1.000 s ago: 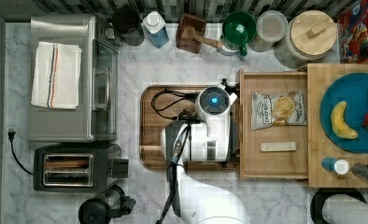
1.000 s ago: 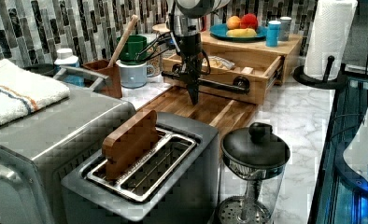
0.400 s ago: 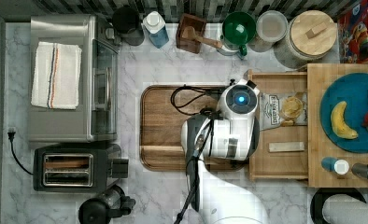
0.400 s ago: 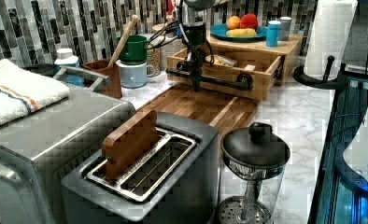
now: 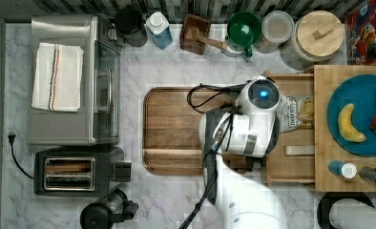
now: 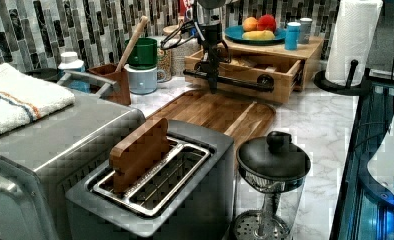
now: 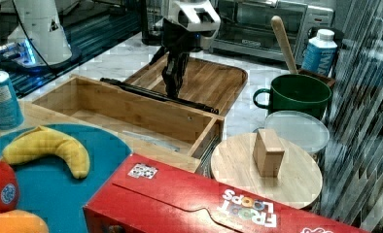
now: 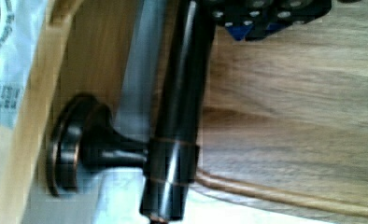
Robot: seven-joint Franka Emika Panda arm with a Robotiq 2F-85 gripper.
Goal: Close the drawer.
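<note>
The drawer (image 5: 291,169) is a shallow light-wood box sticking out from under the bamboo slab (image 5: 327,76), toward the top view's left. It holds a snack bag (image 5: 296,112) and a pale stick (image 5: 299,150). A dark bar handle (image 6: 245,81) (image 7: 141,91) (image 8: 182,93) runs along its front. My gripper (image 6: 214,89) (image 7: 171,93) points straight down, shut, with its fingertips against the outer side of the handle, not around it. In the top view my wrist (image 5: 255,119) covers the drawer's front edge.
The dark walnut board (image 5: 176,129) lies on the marble counter in front of the drawer. A blue plate (image 5: 358,119) with fruit sits on the slab. Along the back wall stand a green mug (image 7: 296,94), lidded jars and a cereal box (image 7: 189,199). A toaster (image 6: 155,175) and a French press (image 6: 272,170) stand on the far side of the board.
The drawer has slid toward the top view's right, further under the slab, with my gripper moving along against its handle. Less of the box sticks out now.
</note>
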